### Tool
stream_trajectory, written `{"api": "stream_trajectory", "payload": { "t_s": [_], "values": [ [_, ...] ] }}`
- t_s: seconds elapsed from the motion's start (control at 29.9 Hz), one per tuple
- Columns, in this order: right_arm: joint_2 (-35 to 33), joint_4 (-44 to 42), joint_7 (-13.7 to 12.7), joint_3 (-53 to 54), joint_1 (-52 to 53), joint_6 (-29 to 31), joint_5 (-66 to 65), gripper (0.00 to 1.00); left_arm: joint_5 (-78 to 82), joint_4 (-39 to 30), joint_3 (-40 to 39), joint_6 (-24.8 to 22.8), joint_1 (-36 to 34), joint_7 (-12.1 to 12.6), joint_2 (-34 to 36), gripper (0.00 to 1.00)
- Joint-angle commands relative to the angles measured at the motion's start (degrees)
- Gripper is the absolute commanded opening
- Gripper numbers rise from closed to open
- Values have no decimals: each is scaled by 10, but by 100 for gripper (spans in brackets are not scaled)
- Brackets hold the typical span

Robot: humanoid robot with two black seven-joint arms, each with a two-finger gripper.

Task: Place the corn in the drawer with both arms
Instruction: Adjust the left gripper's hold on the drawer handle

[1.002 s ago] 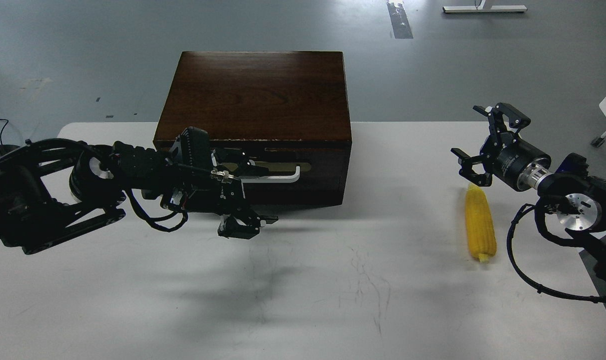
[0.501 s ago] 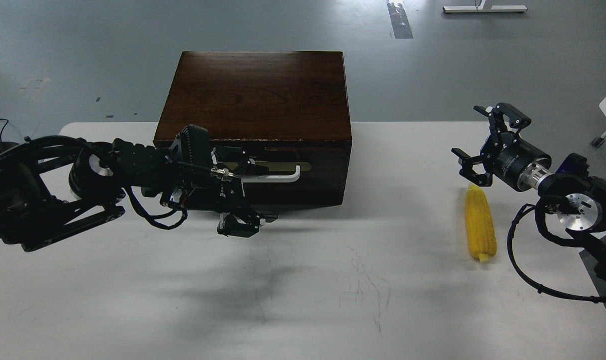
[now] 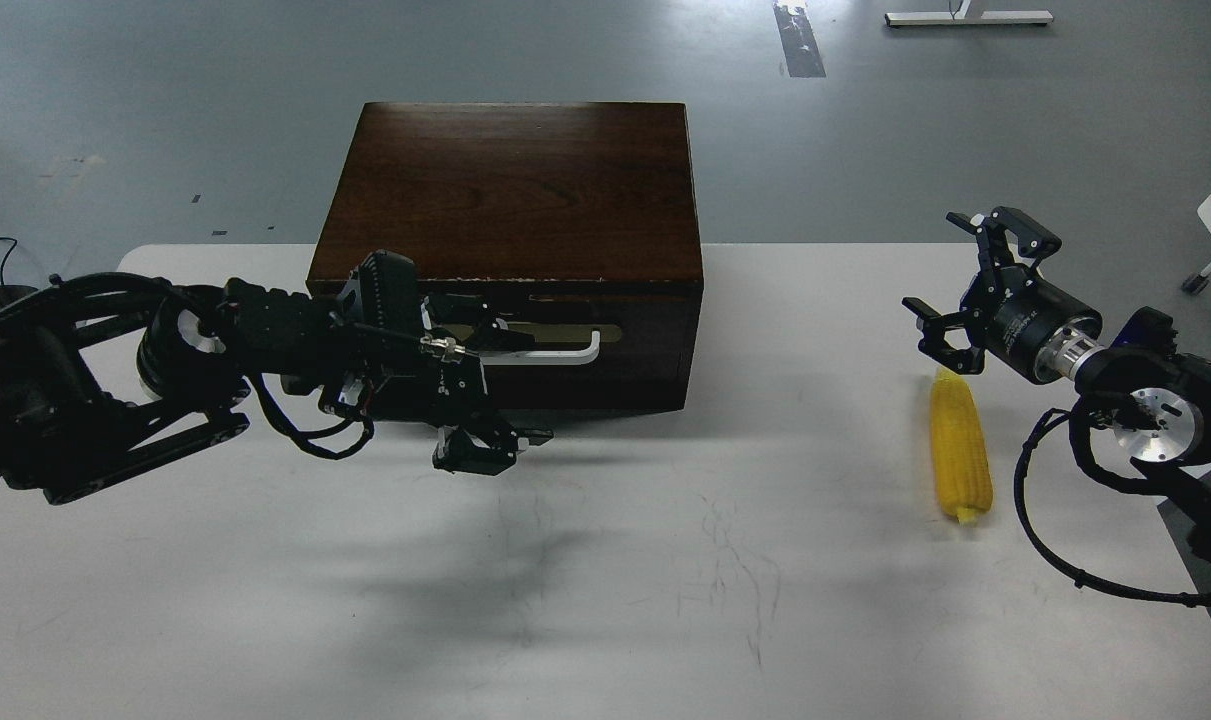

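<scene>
The yellow corn [image 3: 960, 455] lies on the white table [image 3: 665, 560] at the right, lengthwise toward me. The dark brown drawer [image 3: 650, 335] in the wooden box [image 3: 510, 190] is closed; its white bar handle [image 3: 565, 356] shows on the brass plate. My left gripper [image 3: 495, 392] is open in front of the drawer's left half. Its upper finger [image 3: 495, 335] overlaps the left part of the handle and its lower finger [image 3: 480, 452] hangs well above the table. My right gripper [image 3: 931, 262] is open and empty, just beyond the corn's far end and above it.
The box stands at the table's back middle. The table's right edge runs close to the right arm. Grey floor lies behind, with a white stand [image 3: 968, 17] far back.
The left gripper has stayed almost still at the drawer front. The right gripper, the corn and the drawer have not visibly moved.
</scene>
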Motion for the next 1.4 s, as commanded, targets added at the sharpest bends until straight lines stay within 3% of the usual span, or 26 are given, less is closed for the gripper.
{"api": "stream_trajectory", "payload": {
  "t_s": [0.0, 1.37],
  "values": [
    [0, 0, 0, 0, 0, 0, 0, 100, 0, 0, 0, 0, -3, 0, 1, 99],
    [-2, -1, 0, 1, -3, 0, 1, 100, 0, -24, 2, 1, 4, 0, 9, 99]
  ]
}}
